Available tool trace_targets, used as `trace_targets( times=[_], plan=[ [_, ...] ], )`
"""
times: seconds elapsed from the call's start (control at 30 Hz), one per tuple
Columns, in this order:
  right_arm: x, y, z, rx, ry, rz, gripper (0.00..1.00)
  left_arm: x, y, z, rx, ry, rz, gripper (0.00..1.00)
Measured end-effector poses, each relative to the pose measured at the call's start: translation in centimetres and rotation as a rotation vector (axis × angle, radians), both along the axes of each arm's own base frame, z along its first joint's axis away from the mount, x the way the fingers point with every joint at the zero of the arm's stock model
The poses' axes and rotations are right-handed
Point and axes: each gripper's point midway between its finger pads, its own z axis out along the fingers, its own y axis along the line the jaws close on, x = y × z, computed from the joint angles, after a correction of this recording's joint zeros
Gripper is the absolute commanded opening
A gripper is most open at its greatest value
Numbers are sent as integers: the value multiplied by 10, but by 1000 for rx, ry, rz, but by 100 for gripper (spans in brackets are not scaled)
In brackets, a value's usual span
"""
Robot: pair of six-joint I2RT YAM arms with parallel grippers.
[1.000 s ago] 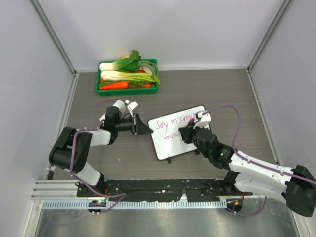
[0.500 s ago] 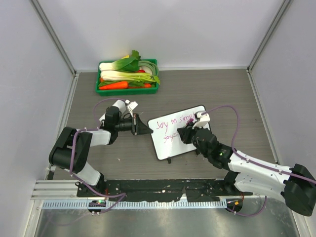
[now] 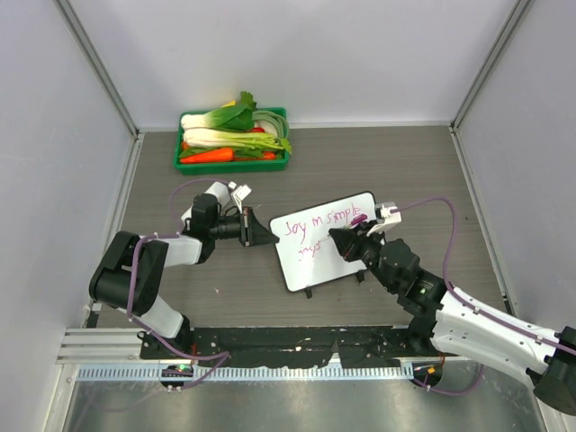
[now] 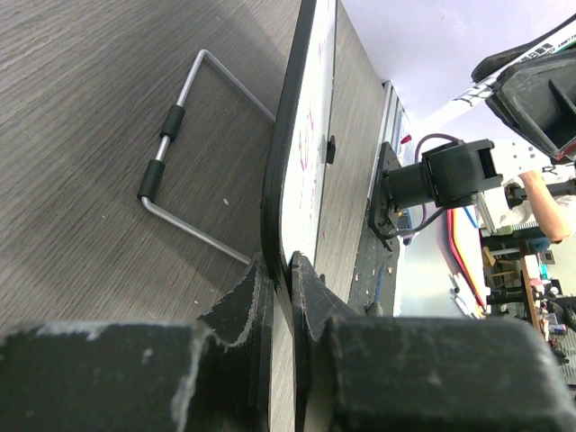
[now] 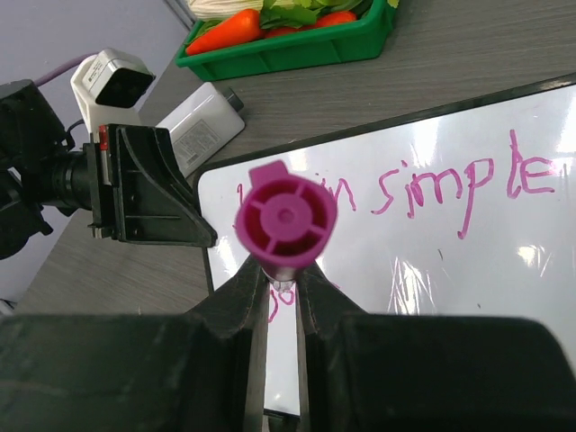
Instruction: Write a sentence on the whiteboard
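The left gripper [image 3: 258, 230] was pinched shut on the 9 o'clock edge of the whiteboard [image 3: 322, 270], which stood propped mid-surface [image 3: 405, 162]. The sentence [image 3: 321, 222] crossed its top. At the board's 3 o'clock, the right gripper [image 3: 346, 239] clamped a pink marker [image 5: 286, 216].

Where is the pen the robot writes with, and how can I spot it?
Find the white whiteboard in the middle of the dark table. Over its right side, the right arm pinches a marker in its jaws, pointing down at the board. It is the only thing with a round magenta end, matching the pink writing.
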Motion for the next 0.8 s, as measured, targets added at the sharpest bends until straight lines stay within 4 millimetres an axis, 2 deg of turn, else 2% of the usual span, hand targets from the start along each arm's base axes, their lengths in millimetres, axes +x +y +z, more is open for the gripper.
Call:
trace_targets(
  times=[0.07,0.3,0.8],
  plan=[
    [0,-3,3,3,-8,-11,1,0,0,0,0,-1,0,0],
    [2,-10,-11,-58,15,-38,1,0,0,0,-1,-1,-1,0],
    [7,-9,-54,-172,92,-47,1,0,0,0,-1,-2,-1,0]
  ],
)
